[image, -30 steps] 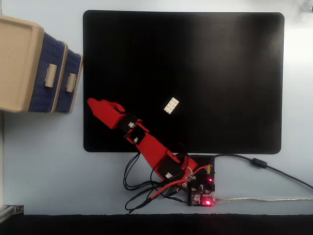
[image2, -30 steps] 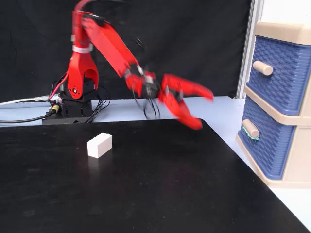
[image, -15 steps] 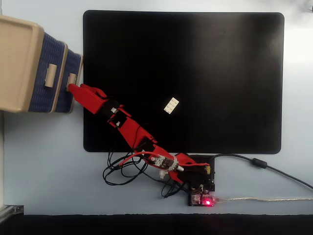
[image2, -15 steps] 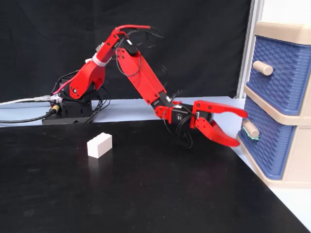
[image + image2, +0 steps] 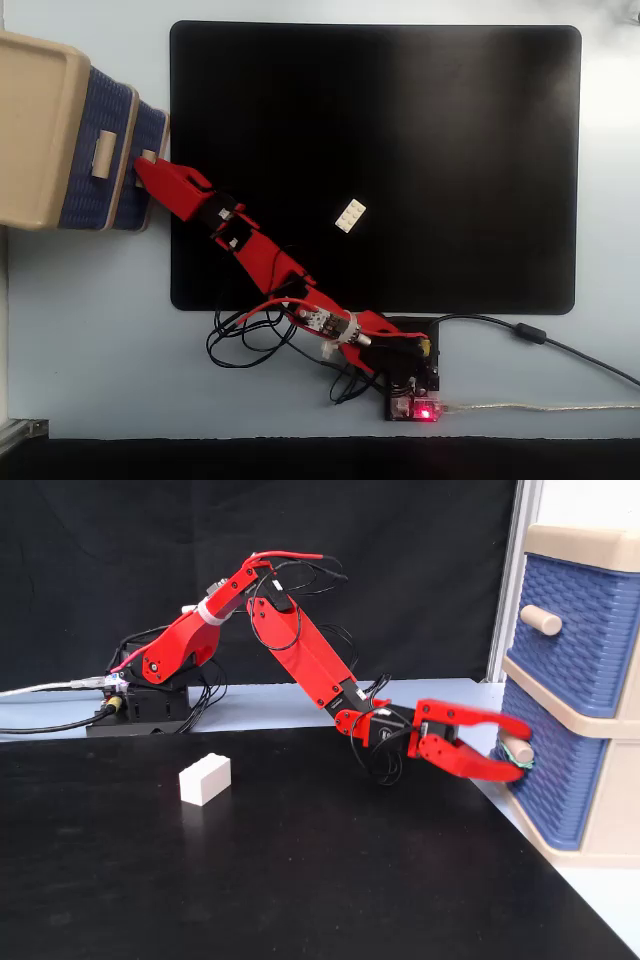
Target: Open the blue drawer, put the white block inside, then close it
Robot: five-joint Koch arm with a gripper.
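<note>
The blue drawer (image 5: 552, 792) is the lower one of a beige cabinet and looks pushed in; seen from above, its front (image 5: 154, 128) is the smaller of the two. My red gripper (image 5: 520, 751) has one jaw above and one below the drawer's beige handle (image 5: 511, 748), and both seem to touch it. From above, the gripper tip (image 5: 146, 167) sits right at that handle (image 5: 149, 156). The white block (image 5: 205, 779) lies alone on the black mat (image 5: 300, 890), far from the gripper; from above, the block (image 5: 350, 214) is near the mat's (image 5: 450, 100) middle.
A second, upper blue drawer (image 5: 585, 630) with its own handle (image 5: 540, 620) sits shut above; from above it (image 5: 88, 120) looks larger. The arm base with control board (image 5: 412, 385) and loose cables (image 5: 240, 340) stands at the mat's near edge.
</note>
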